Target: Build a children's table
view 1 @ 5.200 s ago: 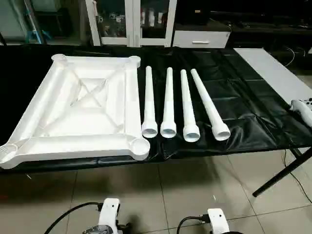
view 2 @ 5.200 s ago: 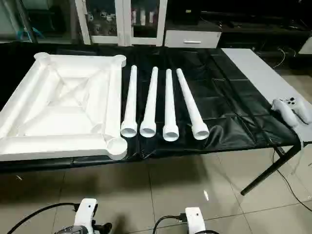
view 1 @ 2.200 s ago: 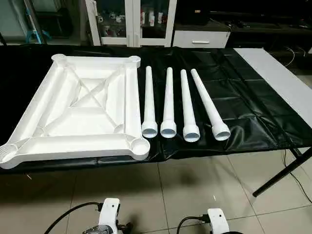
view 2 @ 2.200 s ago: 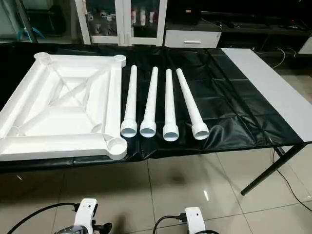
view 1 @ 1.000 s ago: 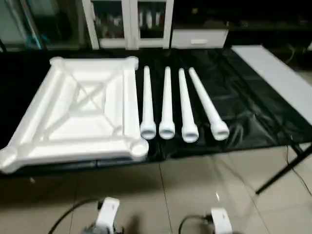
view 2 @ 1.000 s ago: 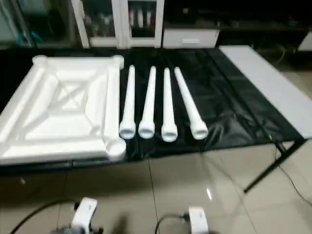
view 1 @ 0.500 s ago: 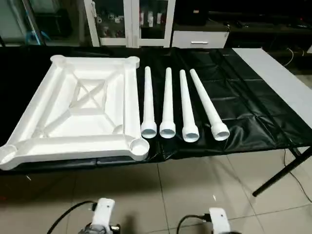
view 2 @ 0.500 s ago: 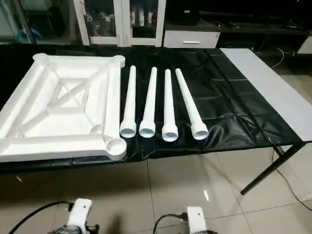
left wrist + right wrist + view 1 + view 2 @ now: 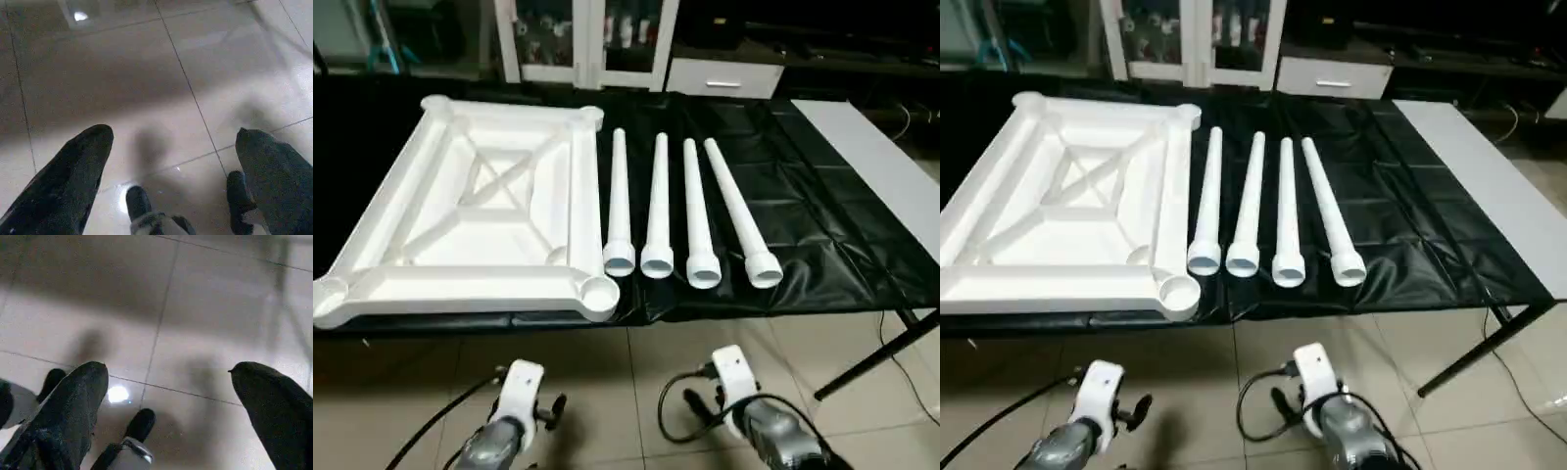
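A glossy tiled floor (image 9: 724,333) runs under a long worktable draped in black sheeting (image 9: 803,206), with glass-door cabinets (image 9: 587,39) along the far wall. On the left part of the drape lies the children's table top (image 9: 470,211), one white square piece turned underside up, its X ribs and round corner sockets showing. Just to its right lie four white tapered legs (image 9: 658,211) side by side, wide open ends toward the near edge, the rightmost one slanted a little away from the others. A flat white board (image 9: 876,162) lies at the far right end of the worktable.

Both arms are low over the floor, nearer than the table's edge and well apart from every white part. The left gripper (image 9: 171,147) has its two black fingers (image 9: 73,181) spread wide, with nothing between them but tiles. The right gripper (image 9: 166,382) likewise stands released, its fingers (image 9: 266,406) far apart and empty. In the head views the silver right forearm (image 9: 773,436) and left forearm (image 9: 494,446) trail black cables.

No brand, label or writing can be read on anything.
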Tool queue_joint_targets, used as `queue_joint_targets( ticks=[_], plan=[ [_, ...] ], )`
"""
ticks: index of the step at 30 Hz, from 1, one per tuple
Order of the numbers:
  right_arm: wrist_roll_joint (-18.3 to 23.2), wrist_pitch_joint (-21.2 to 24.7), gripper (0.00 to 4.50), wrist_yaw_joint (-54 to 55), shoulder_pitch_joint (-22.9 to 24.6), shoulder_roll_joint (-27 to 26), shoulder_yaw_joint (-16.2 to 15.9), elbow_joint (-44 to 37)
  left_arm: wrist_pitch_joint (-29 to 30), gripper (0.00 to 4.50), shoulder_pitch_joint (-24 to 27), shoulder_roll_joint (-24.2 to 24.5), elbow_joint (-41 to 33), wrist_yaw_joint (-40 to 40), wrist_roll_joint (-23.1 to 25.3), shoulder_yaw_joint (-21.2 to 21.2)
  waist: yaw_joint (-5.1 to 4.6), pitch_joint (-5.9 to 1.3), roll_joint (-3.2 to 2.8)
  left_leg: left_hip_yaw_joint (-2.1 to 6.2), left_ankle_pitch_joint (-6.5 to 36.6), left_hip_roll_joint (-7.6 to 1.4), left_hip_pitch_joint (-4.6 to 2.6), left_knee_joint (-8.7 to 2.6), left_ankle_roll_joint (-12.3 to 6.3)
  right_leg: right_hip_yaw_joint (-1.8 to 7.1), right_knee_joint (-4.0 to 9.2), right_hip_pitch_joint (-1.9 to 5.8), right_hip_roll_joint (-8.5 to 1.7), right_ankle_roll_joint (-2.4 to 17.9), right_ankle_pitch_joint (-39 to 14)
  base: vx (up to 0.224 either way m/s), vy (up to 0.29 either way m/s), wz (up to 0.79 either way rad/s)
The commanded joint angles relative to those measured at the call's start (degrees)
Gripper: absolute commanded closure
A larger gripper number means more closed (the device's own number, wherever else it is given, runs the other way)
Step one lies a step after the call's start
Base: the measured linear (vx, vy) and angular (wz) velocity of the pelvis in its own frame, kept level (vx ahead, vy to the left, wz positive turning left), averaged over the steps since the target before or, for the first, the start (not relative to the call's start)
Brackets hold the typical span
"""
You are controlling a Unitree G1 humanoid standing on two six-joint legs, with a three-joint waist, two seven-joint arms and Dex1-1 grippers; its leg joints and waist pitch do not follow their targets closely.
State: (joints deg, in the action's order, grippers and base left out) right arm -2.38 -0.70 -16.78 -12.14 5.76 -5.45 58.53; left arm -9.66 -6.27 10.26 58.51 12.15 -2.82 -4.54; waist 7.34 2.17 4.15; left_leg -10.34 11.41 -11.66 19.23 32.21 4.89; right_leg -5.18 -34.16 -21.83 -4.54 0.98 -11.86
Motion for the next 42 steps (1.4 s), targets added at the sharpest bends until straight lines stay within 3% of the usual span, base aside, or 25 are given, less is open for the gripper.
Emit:
queue_joint_targets(
  ticks=[1,2,4,5,7,8,9,10,16,17,19,20,21,22,23,25,27,28,30,33,35,37,38,40,42],
  plan=[
    [0.4,2.2,0.04,-0.4,2.6,1.1,-0.5,-6.8,-1.3,0.00,2.3,-0.1,-3.0,0.6,-0.5,0.0,0.22,-2.03,-0.38,0.71,12.6,-3.09,-0.17,-4.27,-2.61,3.59,3.56,2.10,-5.10,10.4,-5.0,0.000,0.000,0.00],
    [1.1,3.5,0.04,-1.0,5.6,1.4,-0.4,-12.7,-2.6,0.00,5.0,0.1,-6.2,0.2,-0.6,0.2,0.85,-1.83,-0.24,1.02,14.6,-3.47,-0.07,-4.49,-2.31,3.75,3.92,2.36,-5.52,9.0,-7.5,0.000,0.000,0.00],
    [1.5,4.2,0.04,-1.4,7.6,1.6,-0.4,-16.4,-3.5,0.00,6.8,0.2,-8.3,-0.2,-0.6,0.2,0.92,-1.45,-0.26,1.04,18.7,-3.23,-0.29,-4.86,-1.56,3.85,4.84,1.84,-5.35,7.1,-14.9,0.000,0.000,0.00],
    [2.4,5.5,0.04,-1.9,12.2,1.9,-0.2,-25.3,-8.6,0.00,10.2,0.8,-12.8,-5.2,1.3,1.3,1.11,-1.40,-0.26,1.26,20.1,-3.33,-0.38,-4.93,-0.87,3.98,5.21,1.70,-5.46,6.1,-17.6,0.000,0.000,0.00],
    [3.3,6.1,0.04,-2.1,16.5,2.2,-0.2,-33.9,-10.1,0.00,13.4,1.7,-18.5,-4.9,1.3,1.9,1.45,-1.18,-0.31,1.39,21.1,-3.50,-0.28,-5.10,-0.91,4.16,5.26,1.64,-5.20,4.9,-16.3,0.000,0.000,0.00],
    [3.6,6.1,0.04,-2.3,17.2,2.3,-0.2,-35.2,-10.2,0.00,14.0,1.9,-19.5,-4.5,1.3,1.8,1.32,-0.99,-0.10,1.41,23.1,-3.25,-0.28,-5.29,-0.87,3.95,5.58,1.41,-5.02,4.1,-19.7,0.000,0.000,0.00],
    [4.9,6.0,0.04,-3.2,20.3,2.9,-0.1,-41.1,-10.5,0.00,16.6,2.8,-24.0,-2.7,1.4,1.6,1.38,-0.86,-0.66,1.50,24.6,-3.16,-0.54,-5.37,-0.57,3.91,5.83,1.21,-5.08,3.8,-22.1,0.000,0.000,0.00],
    [5.7,6.6,0.04,-3.9,21.7,3.1,0.1,-44.0,-11.2,0.00,17.6,3.3,-25.7,-3.0,2.3,1.5,1.53,-0.60,-0.20,1.59,26.0,-3.32,-0.69,-5.35,-0.53,4.07,6.28,0.96,-5.23,2.8,-25.1,0.000,0.000,0.00],
    [9.3,11.5,0.04,-7.0,29.9,5.6,0.3,-59.7,-13.6,0.00,22.1,5.8,-29.3,-10.2,5.6,5.6,1.56,-0.59,-0.79,1.92,26.3,-3.10,-0.54,-5.56,-0.10,4.02,6.29,1.23,-4.68,1.4,-23.7,0.000,0.000,0.00],
    [11.4,15.1,0.04,-8.2,33.4,6.6,-0.3,-67.0,-13.1,0.00,25.0,6.7,-32.1,-10.5,4.2,7.7,1.69,-0.58,-0.57,1.96,26.4,-3.15,-0.53,-5.49,-0.28,4.14,6.20,1.36,-4.65,1.4,-22.6,0.000,0.000,0.00],
    [12.6,17.1,0.04,-9.0,35.8,7.5,-1.1,-72.2,-12.4,0.00,28.3,7.1,-36.8,-7.3,1.8,8.1,1.82,-0.72,-0.55,2.13,24.9,-3.27,-0.06,-5.61,-0.69,4.17,5.75,1.86,-4.76,1.7,-20.1,0.000,0.000,0.00],
    [14.2,18.3,0.04,-9.4,37.2,8.0,-1.0,-75.5,-11.4,0.00,31.6,7.7,-42.9,-1.4,-2.1,6.8,1.76,-0.75,-0.50,2.05,24.6,-3.37,-0.19,-5.59,-0.75,4.22,5.71,1.70,-4.74,2.0,-19.4,0.000,0.000,0.00],
    [14.2,18.3,0.04,-9.4,37.2,8.0,-1.0,-75.6,-11.4,0.00,31.7,7.7,-43.1,-1.1,-2.3,6.8,1.90,-0.72,-0.58,2.06,24.6,-3.46,-0.30,-5.55,-0.57,4.29,5.62,1.58,-4.80,2.5,-19.0,0.000,0.000,0.00],
    [15.2,18.1,0.04,-10.1,38.2,8.7,-0.4,-77.5,-10.2,0.00,34.8,8.1,-49.8,1.3,-4.3,5.5,1.89,-0.57,-0.87,1.84,25.6,-3.35,-0.50,-5.52,-0.39,4.27,5.72,1.20,-4.45,2.9,-18.8,0.000,0.000,0.00],
    [15.4,18.0,0.04,-10.2,38.4,8.9,-0.2,-77.9,-9.9,0.00,35.5,8.2,-51.4,1.9,-4.8,5.2,1.98,-0.60,-0.69,1.87,26.3,-3.56,-0.59,-5.53,-0.06,4.34,5.61,1.33,-4.63,3.3,-18.7,0.000,0.000,0.00],
    [18.5,18.5,0.04,-11.2,39.1,9.8,1.9,-81.7,-7.8,0.00,39.5,9.4,-62.2,2.0,-6.5,4.3,2.67,-0.25,-1.17,1.73,28.7,-3.62,-0.96,-5.64,0.64,4.47,5.93,0.98,-4.40,3.5,-18.8,0.000,0.000,0.00],
    [19.9,19.8,0.04,-10.9,38.6,10.0,3.5,-84.6,-6.4,0.00,40.5,9.7,-67.1,0.7,-9.3,6.0,2.76,0.00,-0.81,1.62,29.8,-3.08,-0.93,-5.56,0.58,4.67,5.80,0.92,-4.05,2.9,-20.2,0.000,0.000,0.00],
    [20.5,20.9,0.04,-10.6,37.8,10.2,4.2,-86.1,-5.7,0.00,40.3,10.0,-68.8,-0.1,-10.2,7.4,2.84,0.04,-0.47,1.63,29.9,-2.93,-0.96,-5.54,0.48,4.67,5.98,0.91,-4.01,2.3,-21.6,0.000,0.000,0.00],
    [20.5,21.8,0.04,-10.2,36.9,10.5,4.8,-87.5,-4.3,0.00,40.1,10.8,-71.2,-0.6,-10.9,8.8,2.64,0.03,-0.63,1.90,29.5,-2.68,-0.96,-5.58,0.82,4.96,5.91,0.92,-3.79,1.2,-24.0,0.000,0.000,0.00],
    [22.9,24.7,0.04,-8.6,31.3,10.6,6.7,-90.0,0.4,0.00,36.2,13.4,-75.9,0.4,-13.4,13.5,2.26,-0.16,-0.45,2.12,28.0,-2.30,-1.06,-5.48,1.21,4.92,5.85,0.84,-3.49,-0.1,-25.5,0.000,0.000,0.00],
    [22.5,25.0,0.04,-4.8,22.7,9.8,9.1,-87.0,5.8,0.00,27.4,15.4,-76.5,0.7,-15.3,14.2,1.92,-0.62,-0.22,1.96,26.0,-1.95,-1.71,-5.15,2.24,4.77,5.31,0.43,-3.04,0.3,-23.0,0.000,0.000,0.00],
    [19.4,23.7,0.04,-1.4,17.4,9.4,10.2,-83.9,9.4,0.00,20.2,15.5,-76.0,0.0,-16.1,12.5,1.94,-0.59,-0.45,1.76,24.7,-1.86,-2.01,-4.98,3.42,4.83,4.72,0.02,-2.84,1.1,-20.3,-0.028,-0.007,0.02],
    [17.6,22.7,0.04,0.0,16.0,9.3,10.4,-83.0,10.7,0.00,17.7,15.0,-75.9,-0.6,-16.2,11.7,2.00,-0.53,-0.60,1.68,24.3,-1.84,-1.89,-4.89,4.01,4.87,4.41,0.09,-2.83,1.6,-18.5,0.000,0.000,0.00],
    [14.3,20.9,0.04,2.2,12.4,9.2,10.3,-79.5,12.2,0.00,8.9,11.3,-72.3,-4.6,-12.7,9.6,1.96,-0.96,-0.25,1.49,22.6,-1.81,-1.94,-4.67,4.83,4.89,3.92,0.32,-2.86,1.9,-15.9,0.000,0.000,0.00],
    [15.0,22.0,0.04,3.9,10.1,8.1,11.0,-77.0,14.3,0.00,4.1,9.2,-69.9,-6.6,-12.2,8.8,1.89,-1.47,-0.12,1.37,19.9,-1.36,-1.66,-4.16,4.99,5.30,3.20,0.75,-2.87,2.0,-12.2,0.000,0.000,0.00]
  ],
)
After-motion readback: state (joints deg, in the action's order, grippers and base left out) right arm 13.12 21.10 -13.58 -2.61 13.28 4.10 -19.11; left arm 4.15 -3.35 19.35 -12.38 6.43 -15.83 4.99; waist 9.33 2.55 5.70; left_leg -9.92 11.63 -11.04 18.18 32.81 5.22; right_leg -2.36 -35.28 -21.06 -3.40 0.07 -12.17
